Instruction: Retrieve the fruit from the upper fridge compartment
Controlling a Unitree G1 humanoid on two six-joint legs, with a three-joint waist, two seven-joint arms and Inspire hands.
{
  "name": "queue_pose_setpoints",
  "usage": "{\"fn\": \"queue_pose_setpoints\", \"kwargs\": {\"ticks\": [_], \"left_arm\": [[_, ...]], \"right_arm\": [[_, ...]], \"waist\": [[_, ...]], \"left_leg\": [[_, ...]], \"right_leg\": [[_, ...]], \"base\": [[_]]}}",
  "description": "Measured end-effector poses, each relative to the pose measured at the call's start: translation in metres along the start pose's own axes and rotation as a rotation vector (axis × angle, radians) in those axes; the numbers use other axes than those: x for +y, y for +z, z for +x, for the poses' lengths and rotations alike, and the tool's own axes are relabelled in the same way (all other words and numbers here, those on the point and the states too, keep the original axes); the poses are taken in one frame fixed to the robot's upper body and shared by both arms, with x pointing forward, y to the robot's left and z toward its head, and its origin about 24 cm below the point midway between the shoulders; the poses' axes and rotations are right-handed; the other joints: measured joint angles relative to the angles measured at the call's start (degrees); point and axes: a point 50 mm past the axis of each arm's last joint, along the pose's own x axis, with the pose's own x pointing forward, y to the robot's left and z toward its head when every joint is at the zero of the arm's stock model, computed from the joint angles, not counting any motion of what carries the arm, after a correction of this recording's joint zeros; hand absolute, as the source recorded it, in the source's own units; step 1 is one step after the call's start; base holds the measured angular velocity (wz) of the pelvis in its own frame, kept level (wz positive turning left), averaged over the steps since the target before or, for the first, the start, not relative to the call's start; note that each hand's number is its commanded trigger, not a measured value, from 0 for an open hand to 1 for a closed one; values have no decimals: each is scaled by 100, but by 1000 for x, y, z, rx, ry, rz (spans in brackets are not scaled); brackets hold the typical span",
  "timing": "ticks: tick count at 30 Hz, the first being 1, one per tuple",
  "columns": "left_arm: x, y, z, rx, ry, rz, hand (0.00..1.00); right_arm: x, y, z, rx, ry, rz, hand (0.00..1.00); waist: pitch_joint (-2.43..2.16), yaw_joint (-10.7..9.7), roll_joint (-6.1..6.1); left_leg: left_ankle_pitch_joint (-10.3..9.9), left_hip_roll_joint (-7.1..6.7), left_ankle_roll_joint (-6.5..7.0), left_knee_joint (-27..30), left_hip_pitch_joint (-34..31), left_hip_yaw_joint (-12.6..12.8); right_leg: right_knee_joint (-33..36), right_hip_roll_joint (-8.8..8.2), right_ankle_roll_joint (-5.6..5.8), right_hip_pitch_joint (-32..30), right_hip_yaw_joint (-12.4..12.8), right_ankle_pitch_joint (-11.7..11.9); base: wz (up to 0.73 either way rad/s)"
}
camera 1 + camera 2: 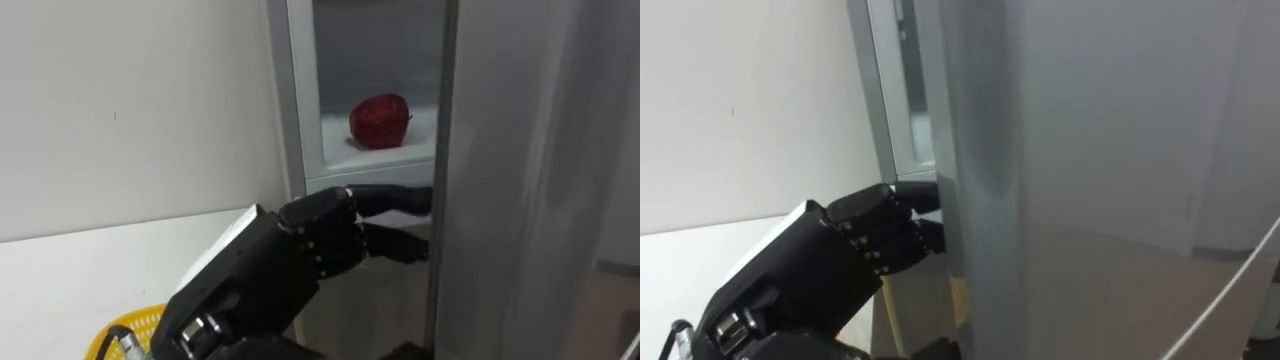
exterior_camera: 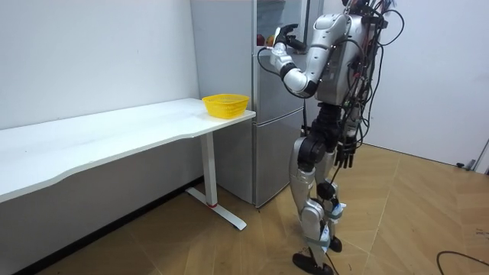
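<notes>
Room view: white table (image 2: 114, 134) beside the fridge (image 2: 267, 137), left hand (image 1: 320, 235) fingers (image 1: 385, 200) at its door (image 1: 520, 150), grip unclear

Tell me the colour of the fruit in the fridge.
Red fruit, clearest in the left eye view.

At 12 o'clock we find a slot between the grey metal fridge frame (image 1: 295, 120) and the grey upper fridge door (image 1: 520, 150). The door, well open, blocks 1 to 4 o'clock. The black left hand (image 1: 320, 235) occupies the slot's lower part; above it, passage towards the round red apple (image 1: 380, 121) is free.
</notes>
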Motion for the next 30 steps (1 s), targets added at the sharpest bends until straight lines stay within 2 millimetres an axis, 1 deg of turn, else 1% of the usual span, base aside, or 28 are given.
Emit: {"fn": "queue_pose_setpoints", "kwargs": {"ticks": [5, 9, 17, 21, 24, 28, 30], "left_arm": [[-2, 0, 0, 0, -32, 0, 0], [-2, 0, 0, 0, -37, -1, 0], [-6, -2, 2, -7, -54, -28, 0], [-7, -2, 2, -9, -57, -33, 0], [-8, -3, 3, -4, -65, -38, 0], [-10, -4, 4, -2, -72, -43, 0], [-12, -5, 4, 1, -80, -50, 0]], "right_arm": [[0, 0, 0, 0, 0, 0, 0], [0, 0, 0, -2, 0, 0, 0], [0, -2, 0, 5, 0, 0, 0], [0, -3, 0, 8, 0, 0, 0], [0, -4, 0, 10, 0, 3, 0], [0, -3, 0, 8, -3, 3, 0], [-1, -3, 0, 8, -5, 2, 0]], "waist": [[-6, -4, -21], [-8, -4, -18], [-16, -42, -7], [-36, -63, 25], [-45, -63, 41], [-43, -141, 46], [-29, -171, 68]], "left_leg": [[0, 2, 0, 0, 1, 44], [0, 9, 0, 0, 38, 116], [0, 16, 0, -16, 68, 146], [0, 19, 0, -16, 82, 181], [0, 33, 0, -15, 97, 278], [-1, 49, -1, -16, 103, 284], [-1, 66, -1, -18, 120, 300]], "right_leg": [[-1, 1, 0, -7, 26, 0], [3, 5, -1, 2, 58, 1], [7, 17, -9, 5, 112, 6], [8, 22, -11, 4, 144, 8], [11, 33, -18, -1, 197, 15], [11, 53, -34, -2, 227, 26], [11, 79, -53, -6, 283, 38]], "base": [[-2], [-6], [-3], [-4], [-9], [-5], [-11]]}}
